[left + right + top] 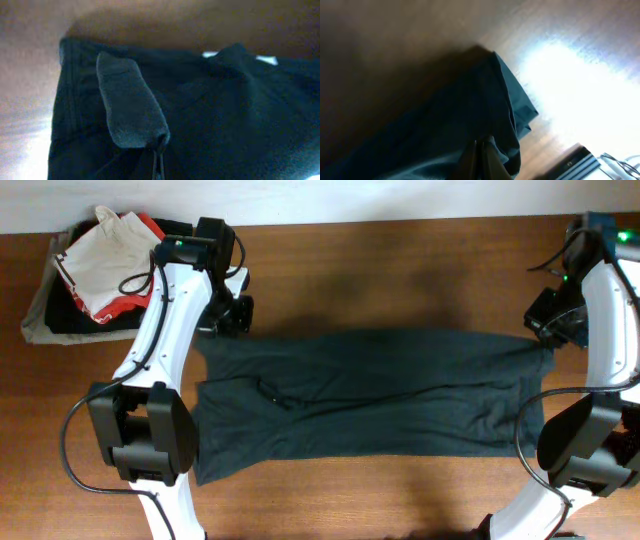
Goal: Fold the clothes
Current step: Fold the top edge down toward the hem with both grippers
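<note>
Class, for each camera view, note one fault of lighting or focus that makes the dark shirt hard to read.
Overhead: sharp and evenly lit, but the T-shirt is so dark that its folds barely show. Left wrist: soft focus, with glare bleaching the table at lower left. Right wrist: harsh glare whites out the table at right, leaving the shirt dim and blurred.

T-shirt held up over the worktop between both pairs of jaws.
One end is held in the left jaws and the opposite end in the right jaws; a pile of other garments is laid outside the left jaws, apart from the T-shirt.
</note>
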You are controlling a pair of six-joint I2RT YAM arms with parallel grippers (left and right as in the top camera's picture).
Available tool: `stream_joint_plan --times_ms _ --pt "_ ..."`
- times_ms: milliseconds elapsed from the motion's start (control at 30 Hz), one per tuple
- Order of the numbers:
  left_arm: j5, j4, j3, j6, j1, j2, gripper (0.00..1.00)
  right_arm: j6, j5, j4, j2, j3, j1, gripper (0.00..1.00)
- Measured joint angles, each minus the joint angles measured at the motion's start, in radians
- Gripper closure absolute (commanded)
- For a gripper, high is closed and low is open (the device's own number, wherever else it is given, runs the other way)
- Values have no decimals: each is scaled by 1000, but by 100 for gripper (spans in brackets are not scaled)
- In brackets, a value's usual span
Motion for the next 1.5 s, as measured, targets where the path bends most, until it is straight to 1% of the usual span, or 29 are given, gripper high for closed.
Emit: stream_joint_plan --times_ms 267,533,733,967,1067,1267,1300,1400,1433,1467,1500 --pt "-17 -8 -131 -1 0 0 100 -2 19 51 -2 -168 0 96" --pt "-19 -5 -303 -8 0 0 100 -7 50 103 -2 -178 0 96" --pt "-19 -14 -356 -12 0 0 100 -24 57 109 -2 -178 0 96" --pt "-20 -28 -358 -12 0 0 100 -84 65 29 -2 -178 0 96" --pt "-20 -30 -360 -12 0 0 100 -92 68 22 -2 -179 0 96" --pt "-24 -10 -420 -12 0 0 100 -97 71 31 -3 -271 0 95" --pt "-24 -6 -428 -12 0 0 100 -97 71 44 -3 -289 0 92" --pt "-24 2 -458 -13 0 0 100 -108 72 87 -3 -325 0 79" --pt "-24 2 -469 -13 0 0 99 -107 73 95 -3 -325 0 65" --pt "-24 3 -480 -13 0 0 99 -109 75 105 -3 -325 0 43" --pt "-24 3 -491 -13 0 0 95 -112 76 109 -3 -325 0 22"
